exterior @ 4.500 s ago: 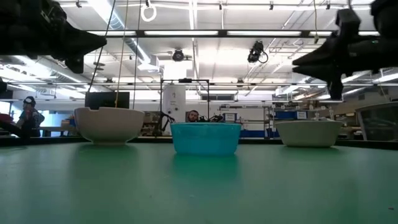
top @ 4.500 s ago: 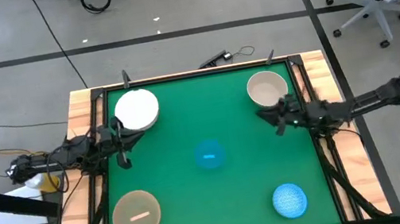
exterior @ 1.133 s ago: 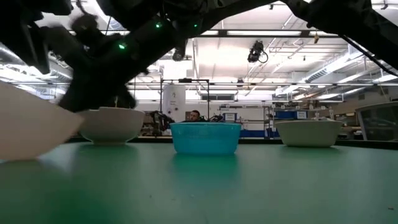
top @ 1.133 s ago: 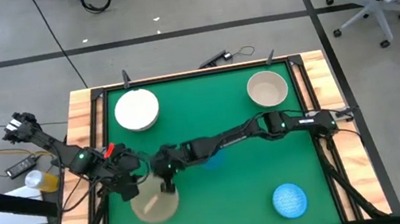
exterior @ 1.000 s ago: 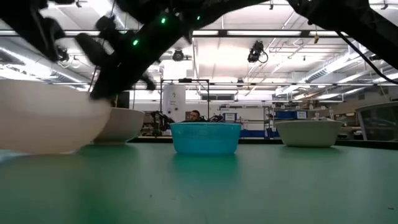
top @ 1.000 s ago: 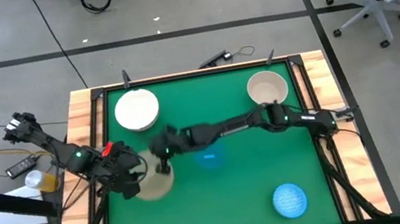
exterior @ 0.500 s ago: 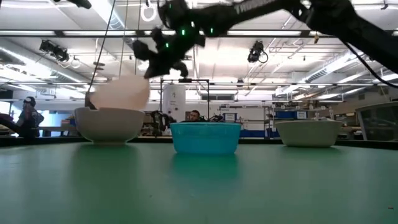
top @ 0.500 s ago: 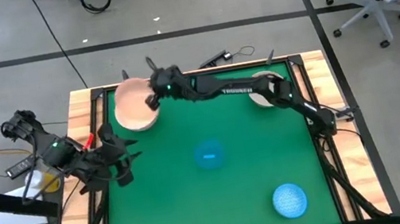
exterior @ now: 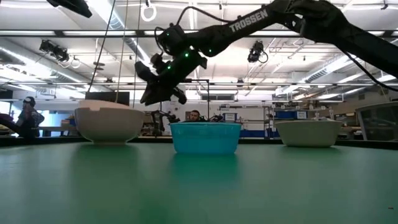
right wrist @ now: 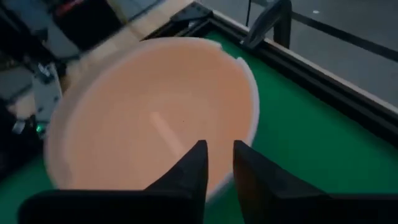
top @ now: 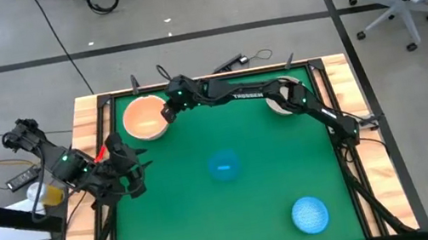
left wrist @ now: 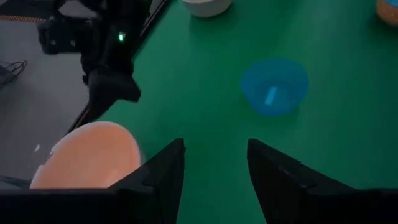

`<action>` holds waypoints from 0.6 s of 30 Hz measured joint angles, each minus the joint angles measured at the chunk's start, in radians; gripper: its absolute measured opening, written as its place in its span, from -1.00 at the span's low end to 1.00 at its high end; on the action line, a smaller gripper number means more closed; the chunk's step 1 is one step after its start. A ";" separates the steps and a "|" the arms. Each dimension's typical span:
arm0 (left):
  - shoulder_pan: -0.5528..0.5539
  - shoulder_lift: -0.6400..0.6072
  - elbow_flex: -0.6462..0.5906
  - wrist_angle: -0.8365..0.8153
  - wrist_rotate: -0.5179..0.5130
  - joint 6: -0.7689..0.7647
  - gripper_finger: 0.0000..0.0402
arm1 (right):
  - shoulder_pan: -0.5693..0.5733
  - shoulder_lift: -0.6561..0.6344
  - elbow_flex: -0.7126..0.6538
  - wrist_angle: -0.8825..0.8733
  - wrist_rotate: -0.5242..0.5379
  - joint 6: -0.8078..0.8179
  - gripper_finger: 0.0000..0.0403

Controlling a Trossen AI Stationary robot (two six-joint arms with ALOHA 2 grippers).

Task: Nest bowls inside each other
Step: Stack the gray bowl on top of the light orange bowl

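The peach-tan bowl (top: 143,116) sits nested inside the white bowl (exterior: 109,124) at the table's far left. My right gripper (right wrist: 219,155) reaches across from the right and hangs over the peach bowl's right rim, its fingers parted by a narrow gap. My left gripper (left wrist: 214,180) stands open above the table's left edge, nearer than the stack and holding nothing. The translucent dark blue bowl (top: 223,167) stands alone mid-table. The light blue speckled bowl (top: 309,214) stands near right. The cream-beige bowl (top: 279,108) stands far right, partly under my right arm. My right gripper's fingers (right wrist: 198,163) slant down over the peach bowl's rim (right wrist: 249,93) from the table's right side. Whether they touch the rim I cannot tell, since the fingers themselves hide that spot. The bowl rests level inside the white bowl.
A raised black frame (top: 89,148) runs round the green mat. Bare mat lies between the stack and the dark blue bowl, and along the near edge at left. My right arm (top: 236,95) spans the far side of the table.
My right gripper has carried the peach-tan bowl up from the near left of the table, toward the far edge. The bowl now rests inside the white bowl. My left gripper has drawn back from where the bowl lay and risen a little.
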 joint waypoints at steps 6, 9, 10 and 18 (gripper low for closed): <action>-0.010 -0.002 -0.060 0.023 -0.035 -0.079 -0.13 | 0.025 -0.105 0.002 -0.289 0.099 -0.141 -0.44; -0.010 -0.001 -0.151 0.039 -0.027 -0.160 -0.13 | 0.040 -0.131 0.001 -0.479 0.115 -0.165 -0.43; -0.010 -0.002 -0.186 0.049 -0.026 -0.190 -0.13 | 0.046 -0.140 -0.007 -0.529 0.120 -0.169 -0.43; -0.036 0.000 -0.458 0.291 -0.005 -0.287 -0.13 | 0.110 -0.391 -0.429 -0.492 0.143 -0.119 -0.43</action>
